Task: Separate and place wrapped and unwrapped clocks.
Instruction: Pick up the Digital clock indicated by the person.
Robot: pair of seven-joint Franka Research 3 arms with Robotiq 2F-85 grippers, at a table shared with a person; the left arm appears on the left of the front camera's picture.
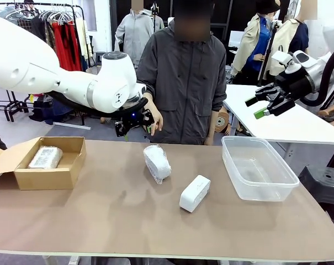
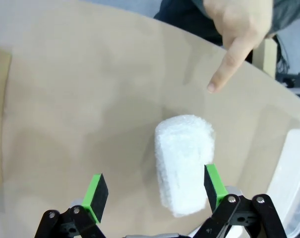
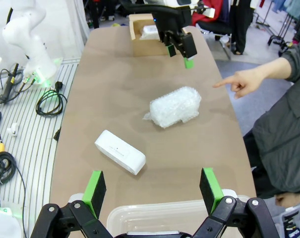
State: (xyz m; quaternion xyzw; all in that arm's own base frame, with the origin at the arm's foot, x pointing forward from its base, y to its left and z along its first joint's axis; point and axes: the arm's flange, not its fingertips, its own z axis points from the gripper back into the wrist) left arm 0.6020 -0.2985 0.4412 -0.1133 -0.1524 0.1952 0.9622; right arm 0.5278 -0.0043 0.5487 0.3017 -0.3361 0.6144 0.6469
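A wrapped clock (image 1: 157,163) in crinkly clear plastic lies mid-table, also seen below the left wrist camera as wrapped clock (image 2: 183,163) and farther off as wrapped clock (image 3: 174,106). My left gripper (image 1: 134,122) hovers open above and just behind it; in the left wrist view the left gripper (image 2: 154,187) has its right pad beside the bundle. A bare white unwrapped clock (image 1: 194,193) lies nearer me, with the same unwrapped clock (image 3: 120,151) below my right wrist. Another wrapped clock (image 1: 45,158) rests in the cardboard box (image 1: 23,176). My right gripper (image 1: 264,102) hangs open and high at the right, empty, and the right gripper (image 3: 152,186) sits over the tub.
A clear plastic tub (image 1: 258,167) stands on the right, its rim (image 3: 164,210) just under my right fingers. The person's hand (image 1: 154,118) points a finger (image 2: 229,59) down at the middle wrapped clock, close to my left gripper. The person stands at the far edge.
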